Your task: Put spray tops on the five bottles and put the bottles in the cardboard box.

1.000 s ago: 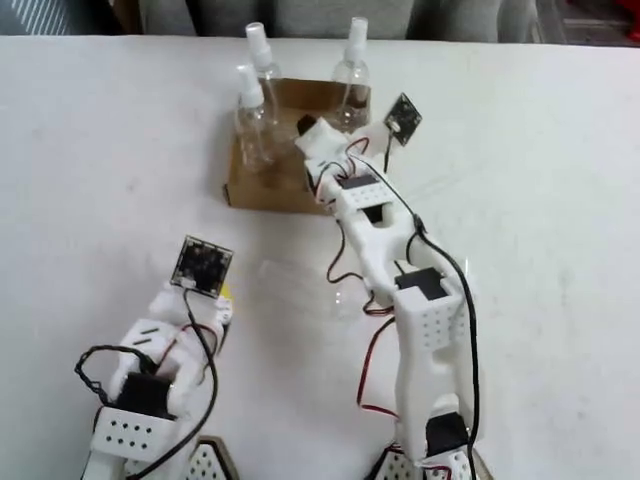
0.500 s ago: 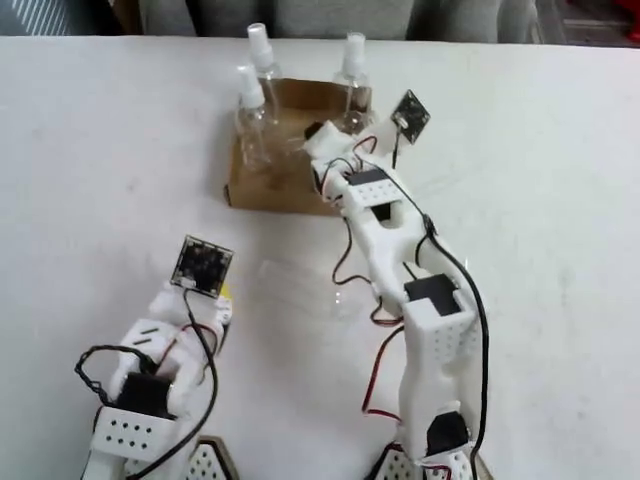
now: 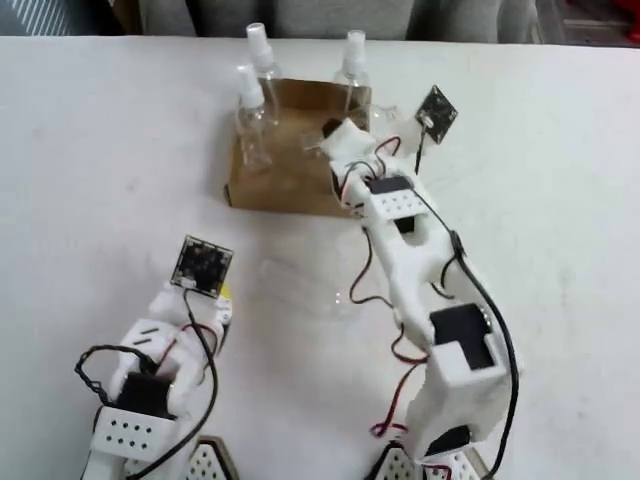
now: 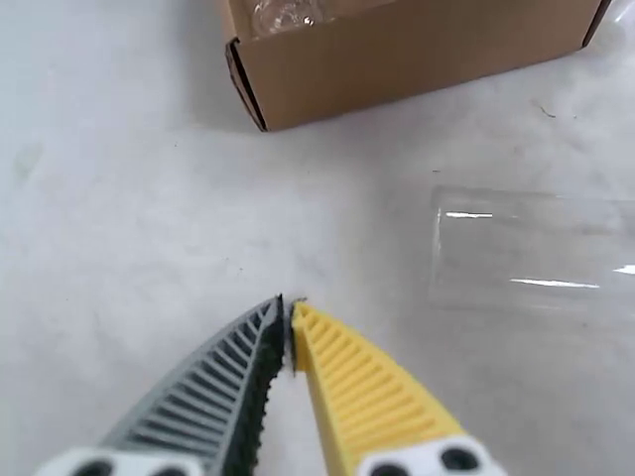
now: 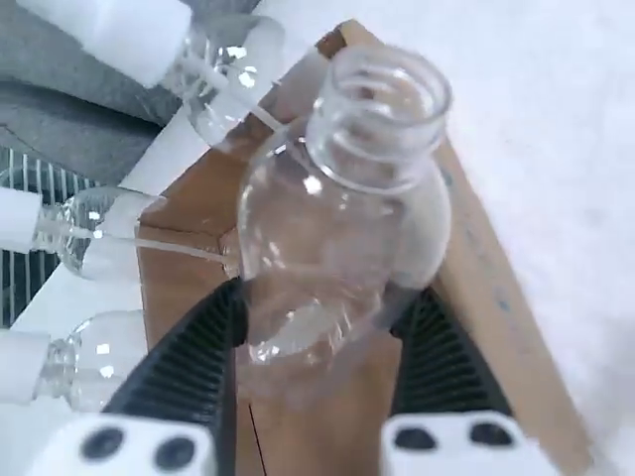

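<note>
My right gripper (image 5: 322, 297) is shut on a clear bottle (image 5: 342, 198) with an open neck and no spray top, held over the cardboard box (image 5: 198, 198). In the high view the right gripper (image 3: 338, 140) is at the right side of the box (image 3: 280, 185). Three bottles with white spray tops (image 3: 250, 110) (image 3: 262, 50) (image 3: 352, 60) stand in the box. Another clear bottle without a top (image 4: 526, 253) lies on its side on the table, to the right of my left gripper (image 4: 289, 307), which is shut with nothing in it, low near the table.
The white table (image 3: 100, 150) is bare to the left and far right of the box. The left arm (image 3: 160, 360) sits at the front left. The lying bottle (image 3: 300, 285) is between the two arms, in front of the box.
The right arm has swung to the right with the bottle, from the box's middle to its right side. The left arm has not moved.
</note>
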Available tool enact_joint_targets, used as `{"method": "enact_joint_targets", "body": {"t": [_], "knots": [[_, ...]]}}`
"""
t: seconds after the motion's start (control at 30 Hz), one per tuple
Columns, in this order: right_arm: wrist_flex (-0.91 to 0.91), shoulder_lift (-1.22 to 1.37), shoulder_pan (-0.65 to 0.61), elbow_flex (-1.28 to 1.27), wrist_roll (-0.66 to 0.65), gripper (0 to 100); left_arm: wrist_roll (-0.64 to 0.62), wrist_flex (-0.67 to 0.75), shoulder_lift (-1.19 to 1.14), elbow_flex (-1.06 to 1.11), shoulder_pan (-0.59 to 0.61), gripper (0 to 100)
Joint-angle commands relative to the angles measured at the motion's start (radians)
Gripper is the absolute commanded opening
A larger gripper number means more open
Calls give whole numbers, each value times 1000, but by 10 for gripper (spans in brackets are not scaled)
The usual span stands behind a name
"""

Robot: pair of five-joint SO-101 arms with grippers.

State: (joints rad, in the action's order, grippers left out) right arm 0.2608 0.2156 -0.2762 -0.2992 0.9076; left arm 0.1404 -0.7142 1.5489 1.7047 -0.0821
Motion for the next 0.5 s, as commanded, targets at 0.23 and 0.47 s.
{"method": "enact_joint_targets", "body": {"t": [0.23, 0.47], "knots": [[16, -509, 19, -308, -181, 15, 6, 14, 8, -5, 7, 26], [309, -894, 21, -480, -388, 15, 6, 14, 8, -5, 7, 24]]}}
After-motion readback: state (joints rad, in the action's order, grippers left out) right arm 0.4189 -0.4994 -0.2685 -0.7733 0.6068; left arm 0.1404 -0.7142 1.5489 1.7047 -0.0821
